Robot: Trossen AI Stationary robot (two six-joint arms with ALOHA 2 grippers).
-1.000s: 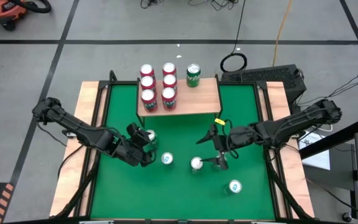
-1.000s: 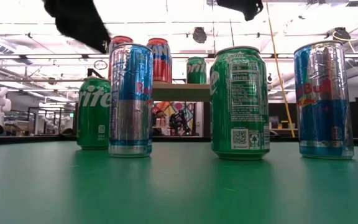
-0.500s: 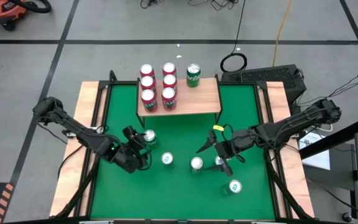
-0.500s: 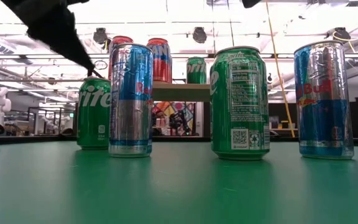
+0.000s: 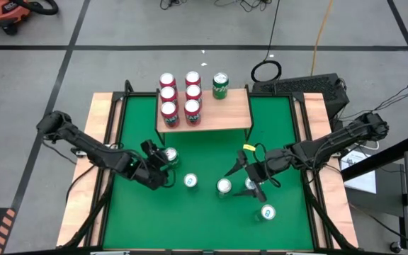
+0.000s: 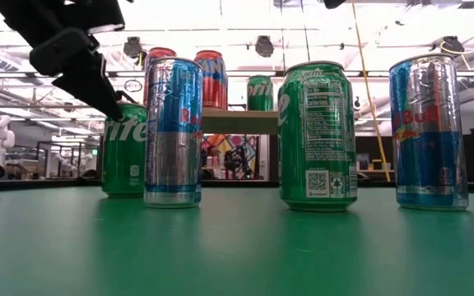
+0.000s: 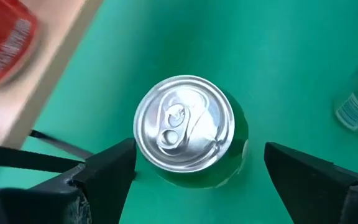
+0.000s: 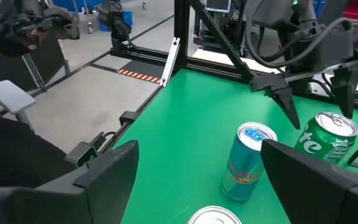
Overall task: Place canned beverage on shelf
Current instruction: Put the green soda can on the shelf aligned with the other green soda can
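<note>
Shelf [image 5: 218, 113] at table's [image 5: 282, 142] far edge, cans crowd its left half, right half bare but for a green can. Green can [image 5: 170, 156] stands upright on table, top up, just in front of shelf's left legs. Left gripper [image 5: 159, 161] over it, fingers spread wide either side, not touching. Right gripper [image 5: 250, 177] spread too, above blue can [image 5: 251, 185], grasping nothing. Bare green between cans.
</note>
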